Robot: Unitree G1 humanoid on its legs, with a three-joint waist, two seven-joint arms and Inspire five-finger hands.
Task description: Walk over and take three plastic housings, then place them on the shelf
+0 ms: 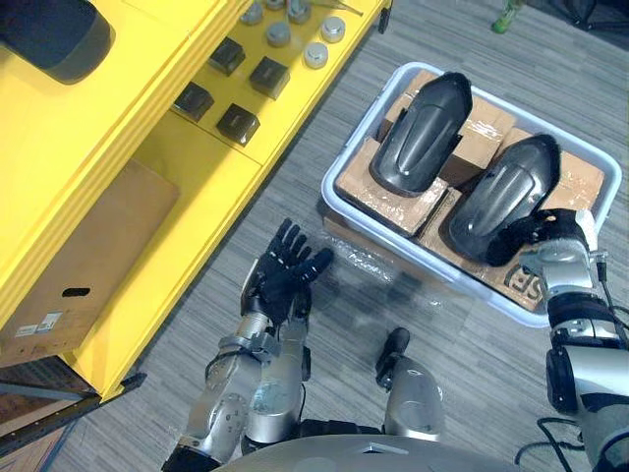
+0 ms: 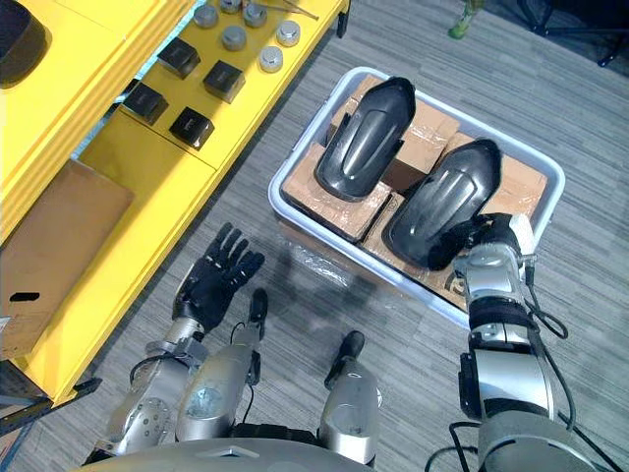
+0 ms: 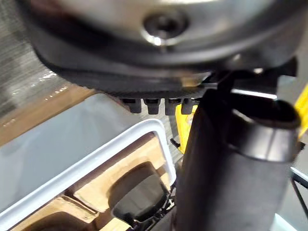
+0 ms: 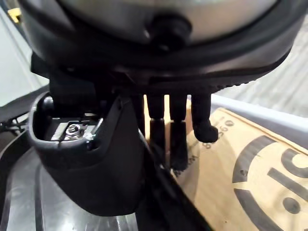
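Observation:
Two black plastic housings lie on cardboard in a white bin [image 1: 339, 202] on the floor: the left housing [image 1: 425, 133] and the right housing [image 1: 501, 197]. My right hand [image 1: 545, 236] is at the near end of the right housing. In the right wrist view its thumb lies on the glossy housing [image 4: 29, 192] and its fingers [image 4: 178, 139] reach down past the housing's rim, pinching it. My left hand [image 1: 280, 275] hovers over the floor left of the bin, fingers spread and holding nothing. A third dark housing [image 1: 49, 39] rests on top of the yellow shelf [image 1: 187, 187].
The yellow shelf runs along the left side. On it sit small black blocks [image 1: 238, 123], grey round pieces [image 1: 316, 54] and a flat cardboard box [image 1: 88, 256] lower down. Grey carpet floor [image 1: 324, 324] lies between shelf and bin.

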